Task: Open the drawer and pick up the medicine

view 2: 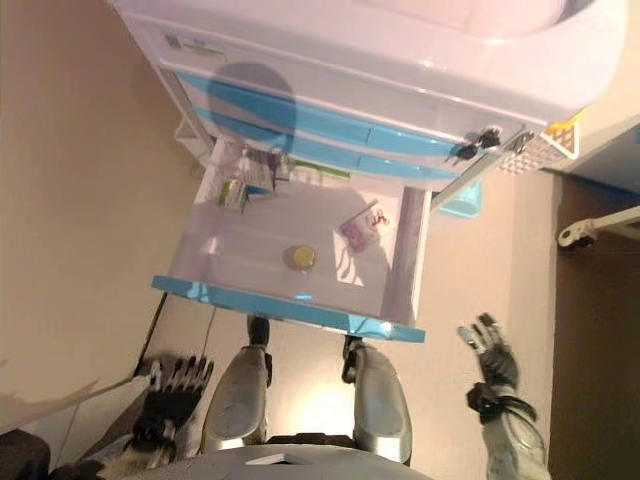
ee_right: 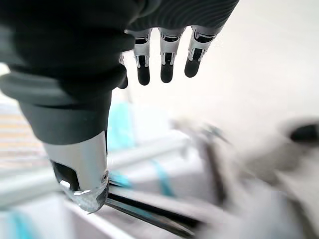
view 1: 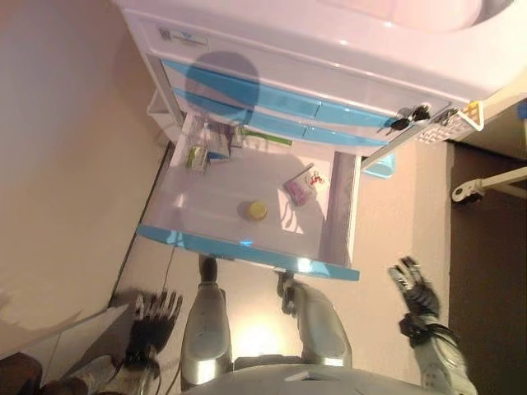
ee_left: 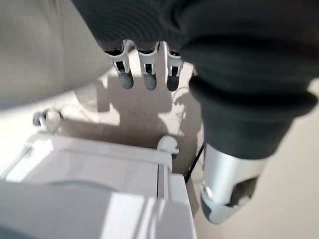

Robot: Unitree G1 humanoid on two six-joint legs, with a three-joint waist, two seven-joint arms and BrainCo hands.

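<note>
Standing open: drawer, pulled fully out of the white cabinet, blue front edge nearest the robot.

Contents, medicine candidates: round yellow tin near the middle of the drawer floor; pink packet toward the right wall, lying on a slant; small boxes in the back left corner. Which item counts as the medicine cannot be told.

Right hand: outside the drawer, off its front right corner, fingers straight and spread, holding nothing.

Left hand: low, off the front left corner, fingers relaxed, empty.

Governing relation: everything lies beyond the blue front edge, up and inward from both hands. Judged nearer arm: right, for the pink packet and the tin; the reach must clear the front edge and descend beside the right wall.
</note>
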